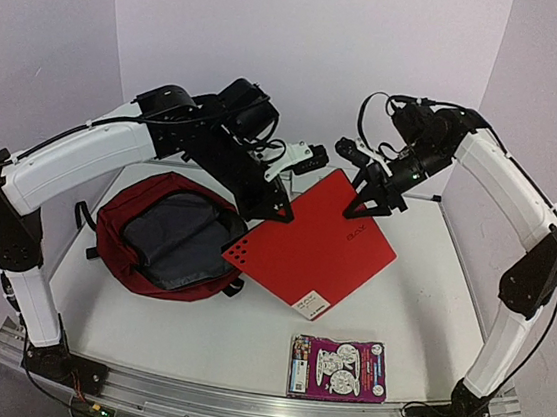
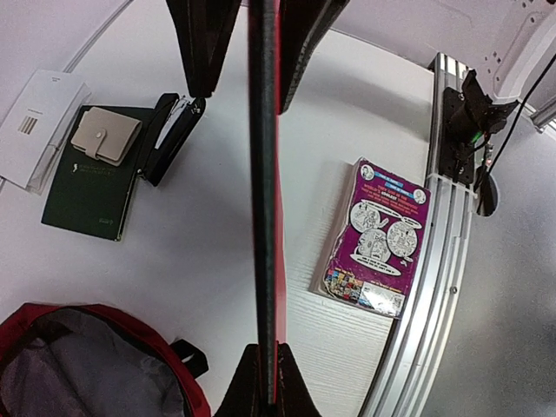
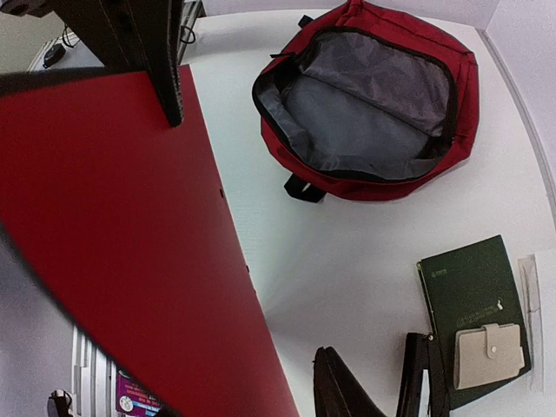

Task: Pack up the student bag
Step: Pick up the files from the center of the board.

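Right up against my left wrist lens is the red folder (image 2: 265,217), seen edge-on, with the left claw (image 1: 271,206) pinched shut midway along one edge. The right claw (image 1: 370,204) straddles the adjoining edge with its fingers apart (not clamped, as far as I can see).

The student bag (image 1: 170,236) lies on the counter (image 1: 417,315) toward its left edge. It is unzipped with the grey lining showing, and from overhead the folder's left corner appears over its rim. I judge the bag light and limp. The fabric should sag and slide under a push, so I'd take the stiffer zipper rim or a strap to keep the mouth agape.

The overhead view shows both claws at the folder. Only the wrist views show the green notebook (image 3: 473,304) with a beige wallet (image 3: 491,352) on it, toward the far edge, which I can't make out from above. The purple booklet (image 1: 338,368) sits at the near edge.
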Available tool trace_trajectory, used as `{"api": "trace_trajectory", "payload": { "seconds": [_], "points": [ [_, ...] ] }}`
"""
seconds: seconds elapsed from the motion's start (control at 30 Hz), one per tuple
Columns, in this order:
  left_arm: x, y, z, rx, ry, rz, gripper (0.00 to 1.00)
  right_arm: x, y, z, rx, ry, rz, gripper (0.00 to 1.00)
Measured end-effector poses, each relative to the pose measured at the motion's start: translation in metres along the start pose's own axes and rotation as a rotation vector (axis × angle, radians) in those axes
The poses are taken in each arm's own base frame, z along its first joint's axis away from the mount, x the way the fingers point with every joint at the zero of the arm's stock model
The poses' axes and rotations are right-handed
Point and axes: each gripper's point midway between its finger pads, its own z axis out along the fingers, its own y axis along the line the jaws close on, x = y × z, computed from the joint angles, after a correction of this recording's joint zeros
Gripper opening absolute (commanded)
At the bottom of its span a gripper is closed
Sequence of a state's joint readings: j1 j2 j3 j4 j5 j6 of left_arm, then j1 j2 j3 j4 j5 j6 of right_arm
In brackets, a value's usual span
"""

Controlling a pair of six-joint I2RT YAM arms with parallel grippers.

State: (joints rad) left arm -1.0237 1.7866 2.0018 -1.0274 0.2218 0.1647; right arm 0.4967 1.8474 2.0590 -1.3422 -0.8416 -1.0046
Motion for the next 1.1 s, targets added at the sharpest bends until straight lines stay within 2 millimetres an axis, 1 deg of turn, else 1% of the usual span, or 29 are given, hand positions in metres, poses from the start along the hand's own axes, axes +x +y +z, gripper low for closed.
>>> {"api": "trace_trajectory", "payload": {
  "seconds": [0.03,0.07,0.1,0.13,0.17,0.2,0.3,0.37,0.47,0.5,0.53,0.6,0.67,0.7,0.77,0.83,0.93,1.03,1.1],
  "points": [
    [-0.001,0.002,0.0,-0.009,-0.002,0.003,0.28,-0.001,0.002,0.002,-0.008,-0.003,-0.001,0.0],
    [-0.001,0.004,0.0,-0.02,-0.003,0.005,0.41,-0.002,0.003,0.003,-0.015,-0.004,-0.005,0.0],
    [-0.001,0.008,0.0,-0.041,-0.005,0.007,0.58,-0.003,0.006,0.003,-0.024,-0.004,-0.007,0.0],
    [-0.003,0.015,-0.001,-0.071,-0.011,0.005,0.76,-0.003,0.01,0.003,-0.035,-0.003,-0.004,0.0],
    [-0.006,0.022,-0.003,-0.091,-0.028,-0.012,0.92,-0.005,0.011,0.003,-0.036,-0.004,-0.002,0.0],
    [-0.01,0.03,-0.005,-0.121,-0.05,-0.037,0.98,-0.006,0.011,0.003,-0.037,-0.006,0.008,0.0],
    [-0.017,0.049,-0.018,-0.2,-0.116,-0.126,1.0,-0.01,0.006,-0.004,-0.019,-0.021,0.047,0.0],
    [-0.018,0.065,-0.035,-0.269,-0.168,-0.208,1.0,-0.017,-0.007,-0.017,0.013,-0.069,0.101,0.0],
    [-0.023,0.097,-0.075,-0.35,-0.288,-0.367,1.0,-0.028,-0.039,-0.043,0.073,-0.187,0.249,0.0],
    [-0.025,0.108,-0.09,-0.372,-0.336,-0.412,1.0,-0.031,-0.05,-0.053,0.099,-0.225,0.292,0.0],
    [-0.025,0.121,-0.107,-0.396,-0.379,-0.457,1.0,-0.033,-0.063,-0.064,0.132,-0.266,0.334,0.0],
    [-0.025,0.141,-0.135,-0.432,-0.45,-0.522,1.0,-0.035,-0.082,-0.081,0.185,-0.327,0.402,0.0],
    [-0.027,0.152,-0.15,-0.433,-0.498,-0.56,1.0,-0.037,-0.1,-0.096,0.242,-0.411,0.486,0.0],
    [-0.028,0.151,-0.151,-0.416,-0.51,-0.566,1.0,-0.038,-0.105,-0.102,0.261,-0.452,0.523,0.0],
    [-0.03,0.147,-0.144,-0.365,-0.523,-0.581,1.0,-0.044,-0.111,-0.111,0.287,-0.527,0.587,0.0],
    [-0.024,0.14,-0.131,-0.31,-0.521,-0.614,0.99,-0.061,-0.114,-0.124,0.291,-0.618,0.629,0.0],
    [-0.011,0.134,-0.118,-0.242,-0.516,-0.674,0.97,-0.084,-0.113,-0.144,0.299,-0.714,0.635,0.0],
    [-0.004,0.131,-0.116,-0.199,-0.54,-0.744,0.94,-0.102,-0.106,-0.17,0.345,-0.822,0.65,0.0],
    [-0.006,0.13,-0.121,-0.165,-0.609,-0.799,0.94,-0.112,-0.101,-0.19,0.374,-0.908,0.68,0.0]
  ]
}}
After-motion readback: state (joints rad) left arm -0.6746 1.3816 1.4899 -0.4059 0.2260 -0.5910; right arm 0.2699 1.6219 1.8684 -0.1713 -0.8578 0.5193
